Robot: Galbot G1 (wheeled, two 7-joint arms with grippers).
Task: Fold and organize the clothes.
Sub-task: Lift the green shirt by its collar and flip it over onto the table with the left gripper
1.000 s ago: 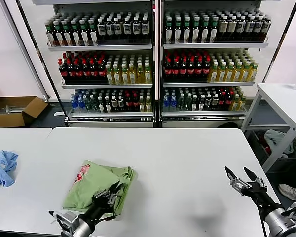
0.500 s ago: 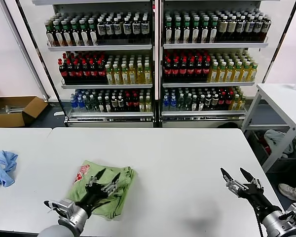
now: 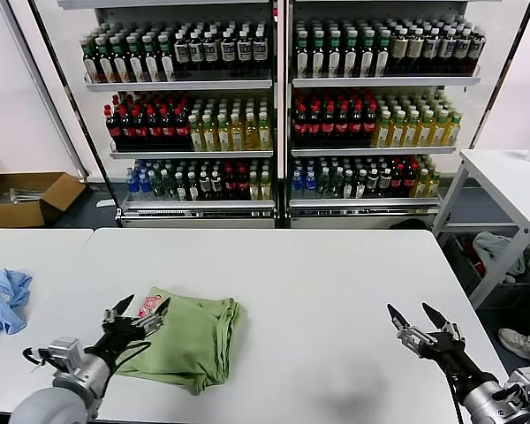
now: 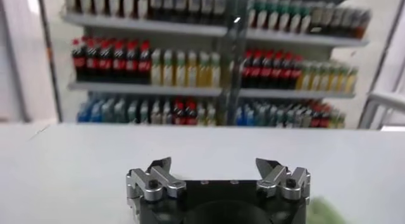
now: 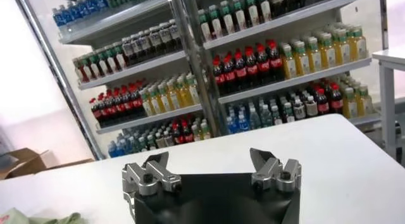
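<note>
The folded green polo shirt [image 3: 187,334] lies on the white desk [image 3: 336,291] at the lower left of the head view, red-and-white print at its upper left corner. The left pincer [image 3: 141,314] hangs at the shirt's left edge, released, its 2 fingers spread and grasping nothing. The right pincer [image 3: 416,321] sits at the lower right, well apart from the shirt, likewise released. A light blue cloth [image 3: 2,299] rests at the far left edge.
</note>
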